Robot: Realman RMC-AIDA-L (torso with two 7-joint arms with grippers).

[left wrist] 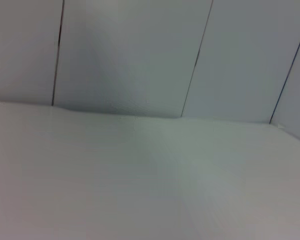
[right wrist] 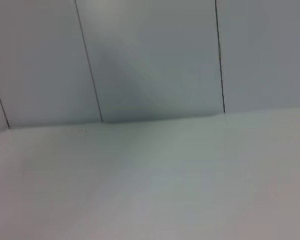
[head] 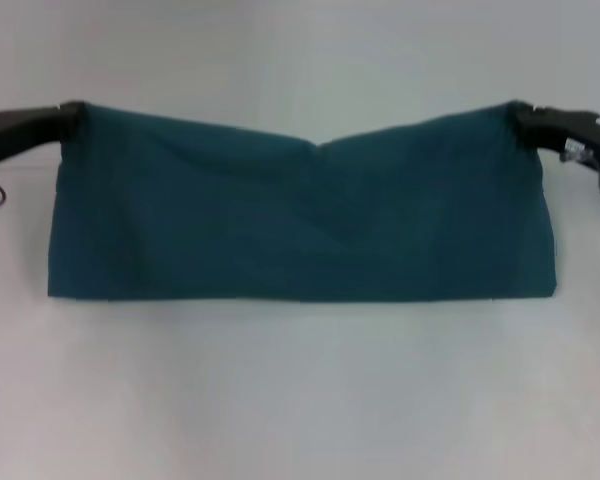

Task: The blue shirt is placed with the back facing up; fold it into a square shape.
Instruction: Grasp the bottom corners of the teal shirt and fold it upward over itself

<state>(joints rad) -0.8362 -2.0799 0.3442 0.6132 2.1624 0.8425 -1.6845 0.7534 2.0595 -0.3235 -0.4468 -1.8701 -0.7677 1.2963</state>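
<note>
Nearest the robot, the white bench (head: 300,400) lies bare. Beyond it the blue shirt (head: 300,235) hangs as a wide band, its lower edge resting on the bench, likely lifted to fold over. Left tool (head: 72,118) and right tool (head: 520,115) each pinch 1 upper corner.

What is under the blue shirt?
The blue shirt lies on a white table, which shows all around it. Whatever is beneath the cloth itself is covered. The left gripper and right gripper pinch its far corners.
</note>
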